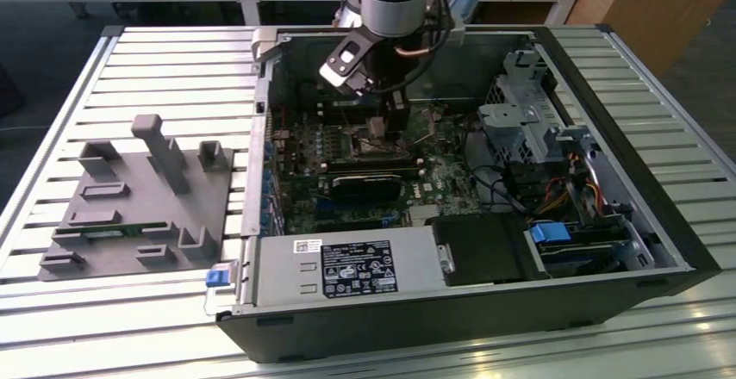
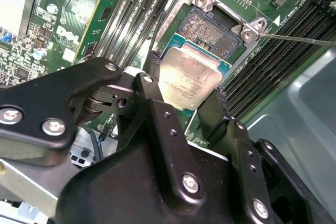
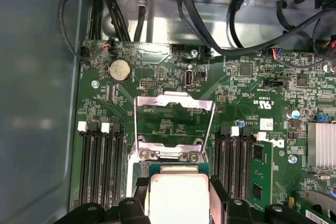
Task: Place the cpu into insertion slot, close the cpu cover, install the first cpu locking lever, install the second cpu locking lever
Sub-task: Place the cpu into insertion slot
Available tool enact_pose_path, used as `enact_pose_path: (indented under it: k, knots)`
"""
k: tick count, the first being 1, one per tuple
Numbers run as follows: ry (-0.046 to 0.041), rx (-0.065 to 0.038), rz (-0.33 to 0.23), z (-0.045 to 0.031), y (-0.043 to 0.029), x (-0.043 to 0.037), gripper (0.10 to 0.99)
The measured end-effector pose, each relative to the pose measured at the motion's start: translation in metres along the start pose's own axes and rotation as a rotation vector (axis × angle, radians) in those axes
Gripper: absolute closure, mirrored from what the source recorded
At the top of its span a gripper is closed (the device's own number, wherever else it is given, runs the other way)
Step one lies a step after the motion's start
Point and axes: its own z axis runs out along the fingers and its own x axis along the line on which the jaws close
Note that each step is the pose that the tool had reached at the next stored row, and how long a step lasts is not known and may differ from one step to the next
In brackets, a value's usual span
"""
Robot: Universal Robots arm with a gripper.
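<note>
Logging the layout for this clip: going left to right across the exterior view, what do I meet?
Grey fixture block → claw gripping the cpu → metal drive cage.

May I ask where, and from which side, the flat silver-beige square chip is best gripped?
By two opposite thin edges, from above its metal face, as the black gripper does: the flat silver-beige chip offers no other purchase, and its underside faces the dark square socket.
</note>
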Motion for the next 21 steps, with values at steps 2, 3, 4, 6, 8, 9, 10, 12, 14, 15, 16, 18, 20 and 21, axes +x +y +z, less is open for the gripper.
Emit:
enact_pose_path:
  k: [2, 3, 4, 6, 8, 9, 10, 12, 14, 15, 16, 18, 20, 21]
  knots:
    - [-0.0001, 0.000, 0.000, 0.0011, -0.0004, 0.0003, 0.549]
    - [-0.0001, 0.000, 0.000, 0.0016, -0.0006, 0.0004, 0.549]
    - [-0.0001, 0.000, 0.000, 0.0022, -0.0010, 0.0008, 0.549]
    - [0.0000, 0.000, 0.000, 0.0035, -0.0018, 0.0021, 0.549]
    - [0.0000, 0.000, 0.000, 0.0049, -0.0027, 0.0032, 0.549]
    - [0.0000, 0.000, 0.000, 0.0055, -0.0031, 0.0038, 0.549]
    - [-0.0001, 0.000, 0.000, 0.0062, -0.0034, 0.0043, 0.549]
    - [-0.0001, 0.000, 0.000, 0.0081, -0.0039, 0.0052, 0.549]
    - [0.0000, 0.000, 0.000, 0.0106, -0.0046, 0.0061, 0.549]
    - [0.0000, 0.000, 0.000, 0.0119, -0.0053, 0.0065, 0.549]
    - [-0.0001, 0.000, 0.000, 0.0132, -0.0061, 0.0069, 0.549]
    - [0.0000, 0.000, 0.000, 0.0159, -0.0075, 0.0074, 0.549]
    - [-0.0004, 0.000, 0.002, 0.0188, -0.0084, 0.0076, 0.549]
    - [-0.0007, 0.000, 0.003, 0.0200, -0.0091, 0.0077, 0.549]
